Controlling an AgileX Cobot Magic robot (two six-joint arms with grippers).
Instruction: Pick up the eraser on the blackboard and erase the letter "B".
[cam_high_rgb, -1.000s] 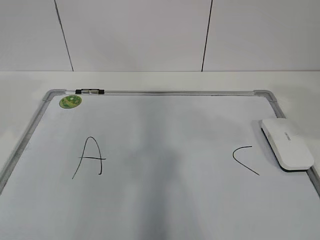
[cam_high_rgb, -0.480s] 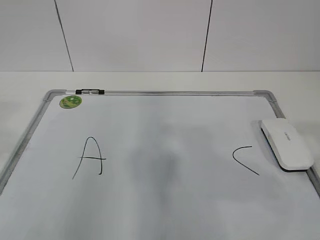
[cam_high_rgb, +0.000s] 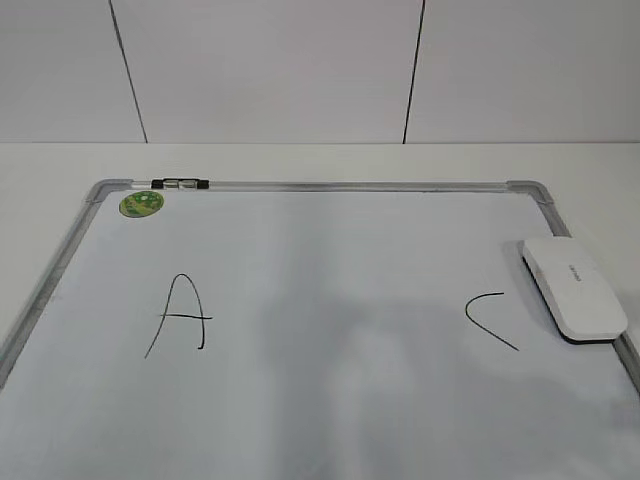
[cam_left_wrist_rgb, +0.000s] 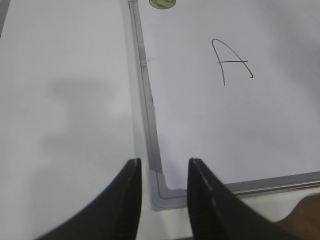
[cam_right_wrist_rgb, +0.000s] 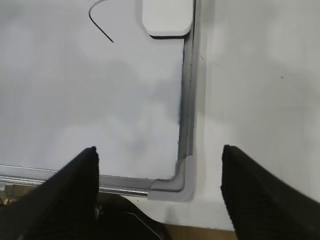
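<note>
The whiteboard (cam_high_rgb: 320, 300) is a white dry-erase board with a grey frame, lying flat on the table. It carries a black "A" (cam_high_rgb: 180, 315) at the left and a "C"-like stroke (cam_high_rgb: 490, 318) at the right. No letter "B" shows between them; that area is bare. The white eraser (cam_high_rgb: 573, 288) lies on the board's right edge, next to the stroke; its near end shows in the right wrist view (cam_right_wrist_rgb: 167, 17). Neither gripper appears in the exterior view. My left gripper (cam_left_wrist_rgb: 164, 167) is open and empty above the board's near left corner. My right gripper (cam_right_wrist_rgb: 159, 155) is wide open and empty above the near right corner.
A round green sticker (cam_high_rgb: 140, 203) and a black-and-silver clip (cam_high_rgb: 180, 183) sit at the board's far left corner. White table surface surrounds the board, with a white panelled wall behind. The table's near edge shows under both grippers.
A dark shadow in the middle of the board has faded over the three frames. The eraser and the letters have not moved.
</note>
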